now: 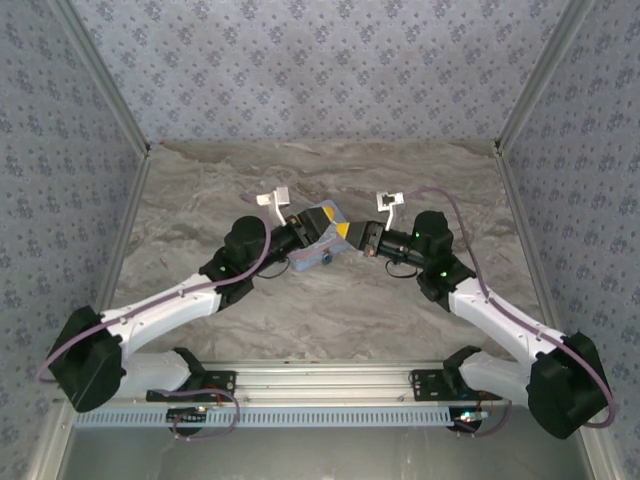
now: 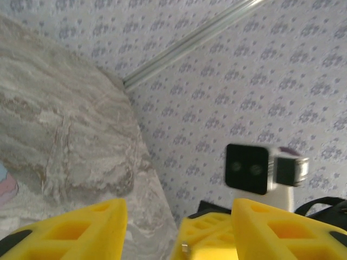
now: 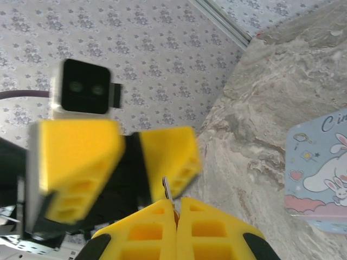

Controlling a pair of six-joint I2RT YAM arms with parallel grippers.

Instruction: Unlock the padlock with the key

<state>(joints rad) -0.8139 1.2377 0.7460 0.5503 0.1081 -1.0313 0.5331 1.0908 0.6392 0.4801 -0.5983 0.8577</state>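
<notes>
Desk (image 1: 400, 330) overhead: left gripper (image 1: 323, 214) and right gripper (image 1: 361, 238) meet tip to tip above the tin box (image 1: 308, 262); padlock too small to find. Left wrist: fingers (image 2: 81, 227) spread, released, nothing visibly held. Right wrist: gripper clenched on the key (image 3: 167, 190); I'd advance slowly, keeping it square to the padlock.

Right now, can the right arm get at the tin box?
Probably yes. The right end effector, shut on a thin metal key, is near the tin box, with table showing between them. The left end effector faces it head-on, seemingly beside that path, not across it.
</notes>
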